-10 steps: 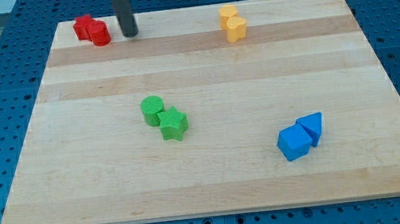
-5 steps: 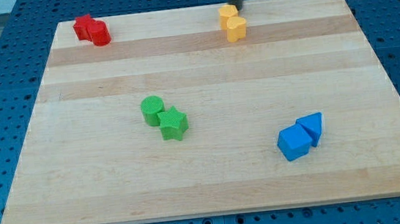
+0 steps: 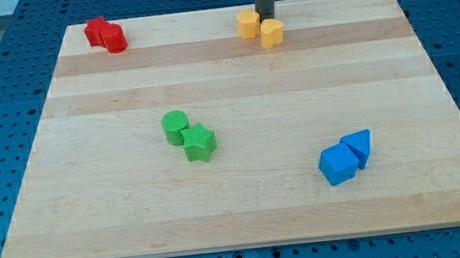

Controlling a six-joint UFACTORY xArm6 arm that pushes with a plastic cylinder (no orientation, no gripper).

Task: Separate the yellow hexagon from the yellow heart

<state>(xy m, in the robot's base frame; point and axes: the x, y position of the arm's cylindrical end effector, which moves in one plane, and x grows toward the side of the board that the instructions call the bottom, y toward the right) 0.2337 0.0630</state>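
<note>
The yellow hexagon (image 3: 248,23) lies near the view's top edge of the wooden board (image 3: 246,204). The yellow heart (image 3: 272,33) lies just to its lower right, with a narrow gap or a bare touch between them; I cannot tell which. My tip (image 3: 265,17) stands right above the heart and against the hexagon's right side, between the two yellow blocks.
A red star (image 3: 97,30) and a red cylinder (image 3: 116,40) sit together at the top left. A green cylinder (image 3: 176,126) and a green star (image 3: 200,142) touch near the middle. A blue cube (image 3: 338,164) and a blue triangular block (image 3: 358,145) sit at the lower right.
My tip swept from beside the red blocks rightward to the yellow pair, then came in by the hexagon's right side. The hexagon slid left, off the heart's top.
</note>
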